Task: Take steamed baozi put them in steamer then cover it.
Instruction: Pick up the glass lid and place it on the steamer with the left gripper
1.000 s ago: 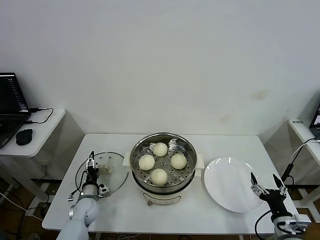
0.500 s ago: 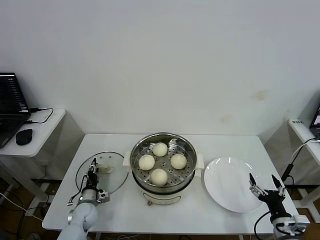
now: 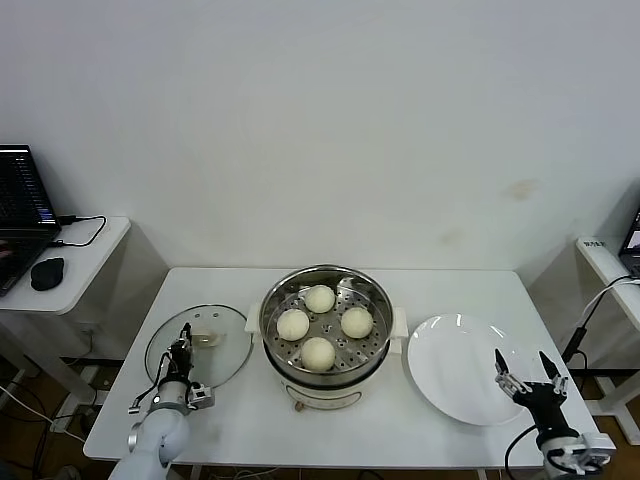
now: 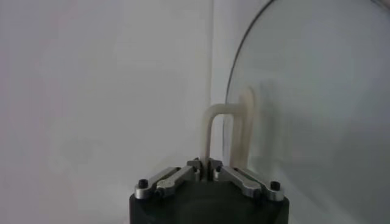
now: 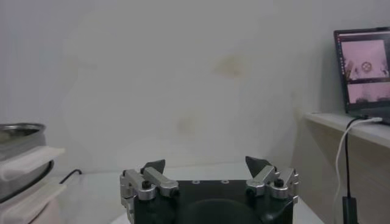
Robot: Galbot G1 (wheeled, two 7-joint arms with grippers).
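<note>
The left gripper is clamped tight on the cream handle of the cover, its fingers pinched together around the base of the handle loop. In the left wrist view the handle rises straight up out of the closed jaws, with the glass disc curving away beside it, but the cover is still lying flat on the table. In the head view the cover sits at the left of the white table, just beside the steamer, its metal rim near the pot's wall.

The steamer stands at the table's centre, open-topped, with four steamed baozi sitting on its perforated tray in a diamond pattern. The loading step looks finished; the step in hand is covering. The next move likely calls for lifting the cover clear, carrying it across over the pot, keeping it level so the handle points up, and lowering it until the rim seats evenly all round.

The handle is a narrow rectangular loop; its long axis runs across the cover's centre, roughly toward the steamer.

The right gripper waits at the table's right front edge — jaws spread wide, holding nothing — just beside an empty white plate.
</note>
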